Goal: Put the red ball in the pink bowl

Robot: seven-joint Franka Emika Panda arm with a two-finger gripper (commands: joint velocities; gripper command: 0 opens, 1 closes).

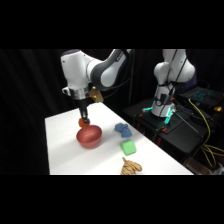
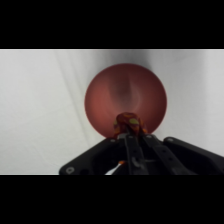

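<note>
The pink bowl (image 1: 89, 136) stands on the white table, left of centre in the side view, and fills the middle of the wrist view (image 2: 125, 97), showing its smooth inside. My gripper (image 1: 83, 120) hangs just above the bowl's far rim. It is shut on the red ball (image 1: 82, 121), a small red-orange ball with dark spots. In the wrist view the ball (image 2: 128, 121) sits between the fingertips of the gripper (image 2: 129, 131), over the bowl's near rim.
A blue lumpy thing (image 1: 123, 130) lies right of the bowl. A green block (image 1: 128, 147) sits nearer the front, and a tan ridged object (image 1: 131, 166) lies by the table's front edge. The arm's base (image 1: 165, 95) stands at upper right among cables.
</note>
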